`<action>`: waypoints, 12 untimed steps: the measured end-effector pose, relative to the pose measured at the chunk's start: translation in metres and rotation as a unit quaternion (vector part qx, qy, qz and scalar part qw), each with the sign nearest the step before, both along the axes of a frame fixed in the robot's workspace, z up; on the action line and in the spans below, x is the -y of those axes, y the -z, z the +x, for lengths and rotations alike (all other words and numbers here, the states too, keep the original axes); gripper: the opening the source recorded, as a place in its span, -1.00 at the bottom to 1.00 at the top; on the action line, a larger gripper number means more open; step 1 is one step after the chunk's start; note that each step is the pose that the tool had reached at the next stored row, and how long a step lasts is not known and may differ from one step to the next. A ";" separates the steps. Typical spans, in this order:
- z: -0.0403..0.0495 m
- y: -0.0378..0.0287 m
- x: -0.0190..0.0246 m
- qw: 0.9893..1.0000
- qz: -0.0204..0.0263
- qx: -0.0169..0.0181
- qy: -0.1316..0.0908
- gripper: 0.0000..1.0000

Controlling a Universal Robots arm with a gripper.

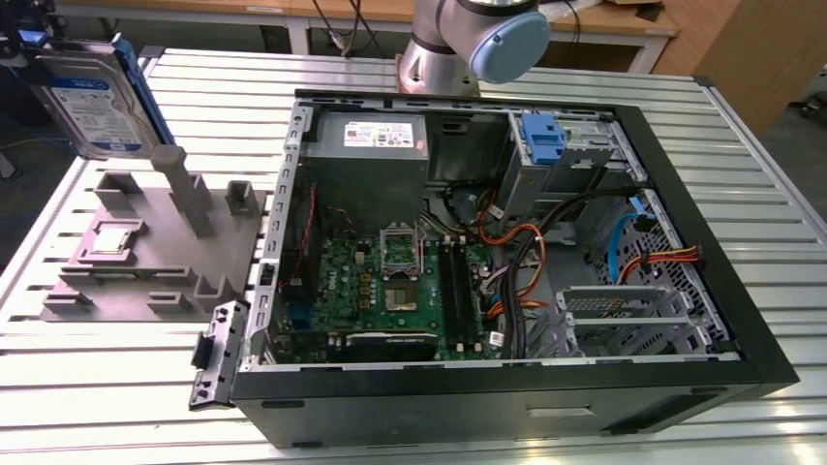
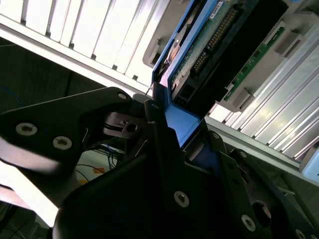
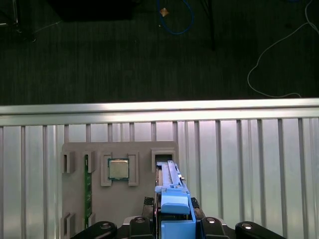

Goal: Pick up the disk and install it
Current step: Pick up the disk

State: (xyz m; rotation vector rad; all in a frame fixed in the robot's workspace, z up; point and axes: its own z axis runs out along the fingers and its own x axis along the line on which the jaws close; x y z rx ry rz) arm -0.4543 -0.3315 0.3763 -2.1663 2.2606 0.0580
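Clamping the disk [image 1: 88, 102] by its blue frame, your gripper [image 2: 182, 127] holds it upright over the fixture [image 1: 142, 269], presumably sparing its faces.

1. the gripper [image 3: 175, 225] clasps the disk [image 3: 169, 186] by its blue frame; the disk shows edge-on.
2. dial reference: centred on the disk, 12 o'clock pointing away from the gripper.
3. 9 to 11 o'clock: grey fixture plate [image 3: 114, 209] on the slatted metal table [image 3: 249, 164].
4. 10 o'clock: processor chip [image 3: 118, 169], seated in a plate recess.
5. 9 o'clock: green memory strip [image 3: 87, 186], in a plate slot.
6. 12 o'clock, beyond the table edge: dark floor [image 3: 99, 59], blue cable [image 3: 179, 22]; white cable [image 3: 269, 64] at 1 o'clock.
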 end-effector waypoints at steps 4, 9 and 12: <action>0.0000 -0.0006 0.0000 1.000 0.000 0.000 0.000 -0.26; 0.0000 -0.0028 0.0000 1.000 0.000 0.000 0.000 -0.26; 0.0000 -0.0043 0.0000 1.000 0.000 0.000 0.000 -0.26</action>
